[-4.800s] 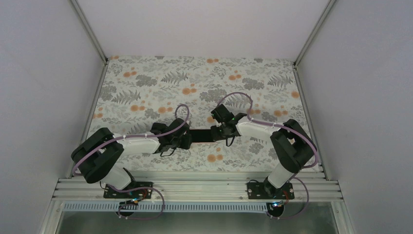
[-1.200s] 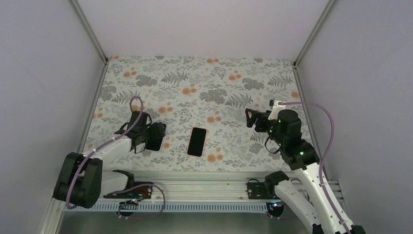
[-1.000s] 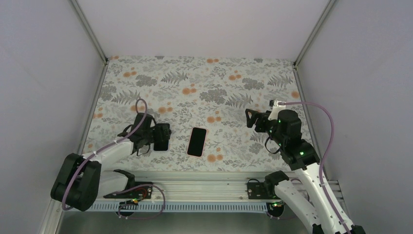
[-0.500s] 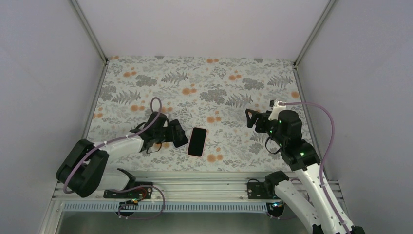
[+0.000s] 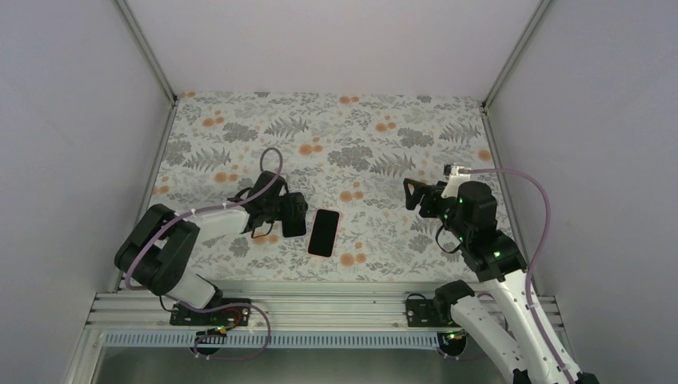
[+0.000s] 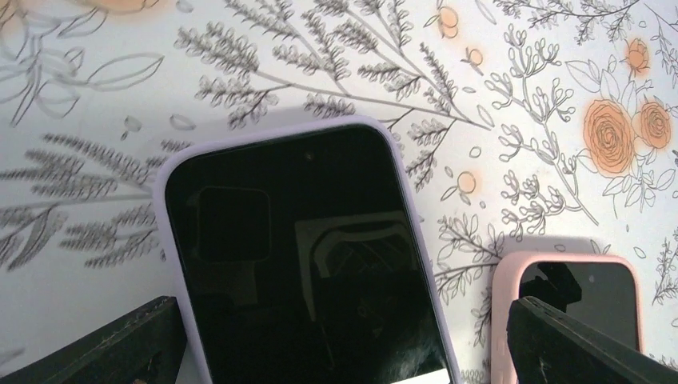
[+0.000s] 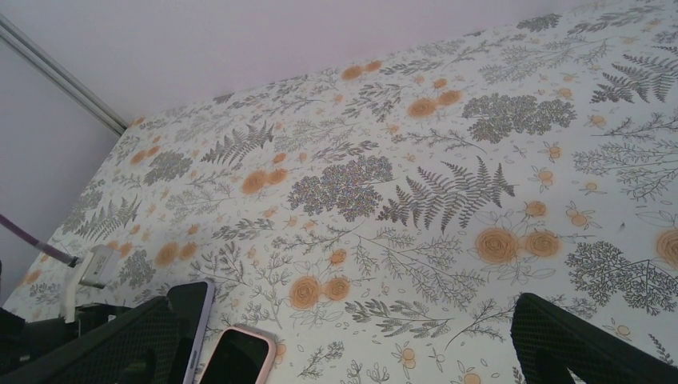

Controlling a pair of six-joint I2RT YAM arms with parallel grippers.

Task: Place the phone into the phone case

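A dark-screened phone with a lavender rim lies flat on the floral cloth. My left gripper stands open astride it, the left finger at the phone's edge and the right finger clear of it. Just right of it lies the pink phone case, its face dark; I cannot tell what fills it. The left wrist view shows the case's corner. In the top view the left gripper sits close to the case's left side. My right gripper hangs open and empty to the right, looking down on the case and the phone.
The floral cloth covers the table between pale walls. A metal rail runs along the near edge by the arm bases. Purple cables loop over both arms.
My left gripper has swept right across the cloth, the lavender-rimmed phone moving with it, and now sits beside the pink case. The right arm has risen and drawn back to the right.
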